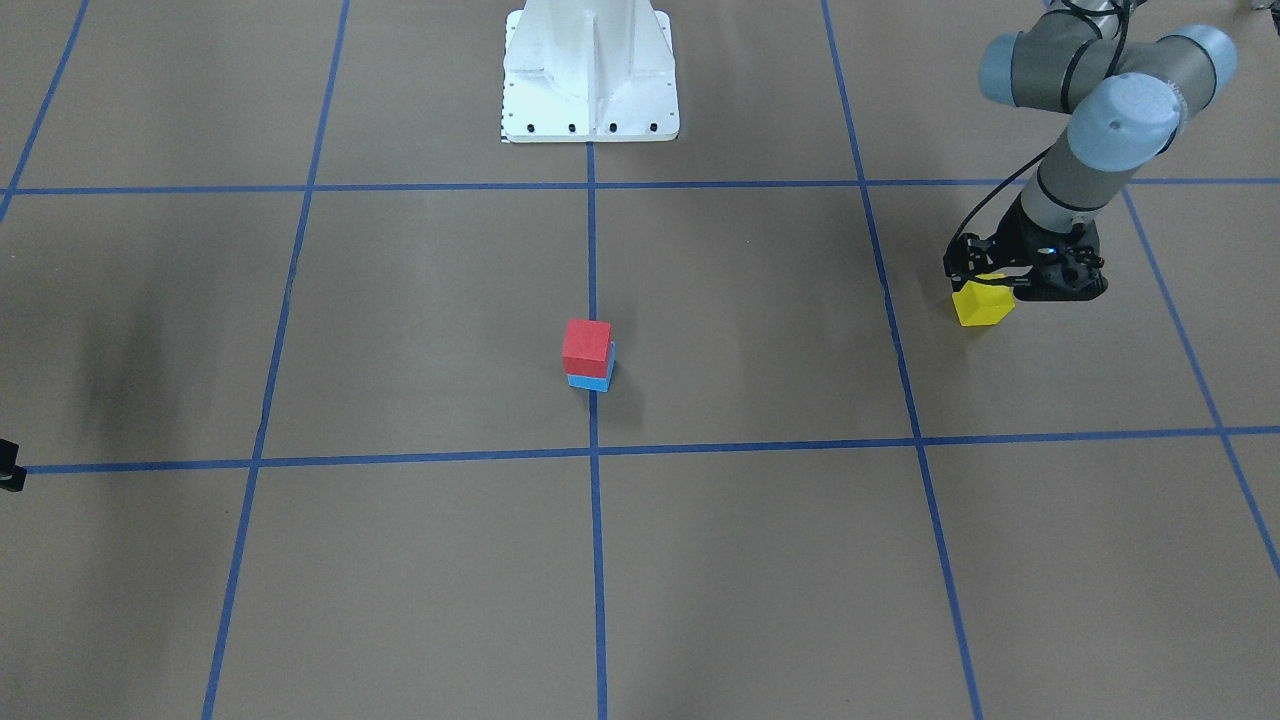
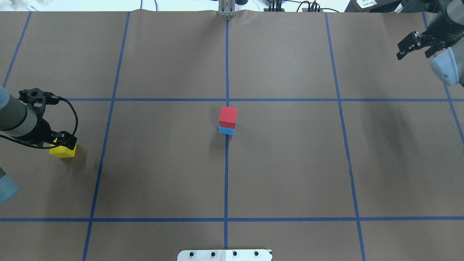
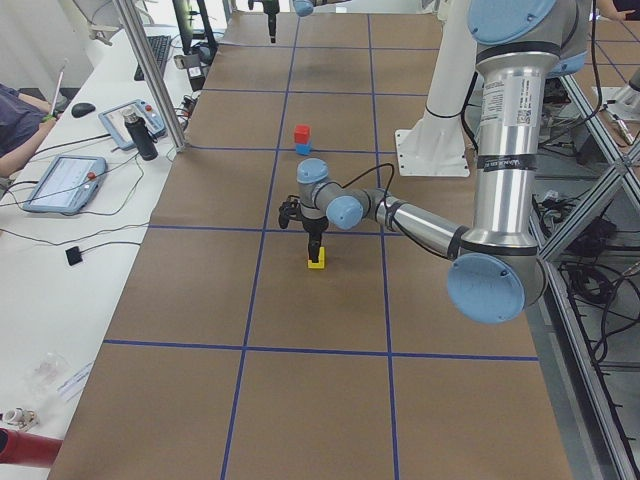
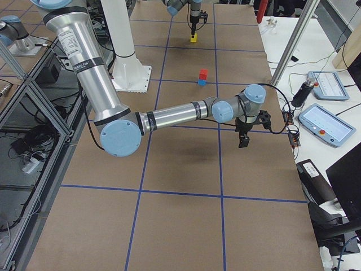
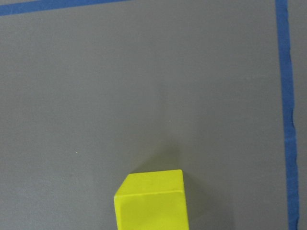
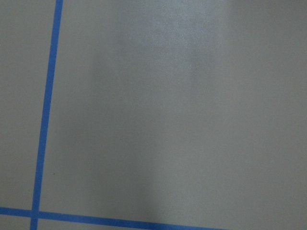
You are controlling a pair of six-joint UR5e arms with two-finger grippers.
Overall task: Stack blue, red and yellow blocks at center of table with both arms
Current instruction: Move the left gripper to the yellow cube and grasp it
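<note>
1. The tabletop (image 2: 290, 163) fills the overhead view, and blue tape lines (image 2: 226, 181) cut it into big squares. One line runs straight down the middle of the frame.
2. The left arm (image 2: 18, 119) comes in at the middle of that view's left edge. The right arm (image 2: 447, 61) sits in the upper right corner. The white pedestal (image 1: 590, 70) stands at the top centre of the front-facing view.
3. The left tool (image 2: 64, 142) points down right over the yellow block (image 2: 62, 151). Its fingertips are at the block's top, but I cannot tell whether they are pressed against its sides. The right tool (image 2: 398, 50) hangs over bare tabletop at the upper right, its fingers seemingly parted and holding nothing.
4. The red block (image 2: 228, 117) sits on the blue block (image 2: 226, 130) at the frame's centre, on the middle tape line. The red one is slightly offset, so a strip of blue shows below it.
5. The yellow block is at the left of the overhead frame, a full grid square from the pair. The stack lies to its right and slightly higher in the frame. By my reading the left arm is much the nearer one, so the carry runs rightward and ends above the red top face
</note>
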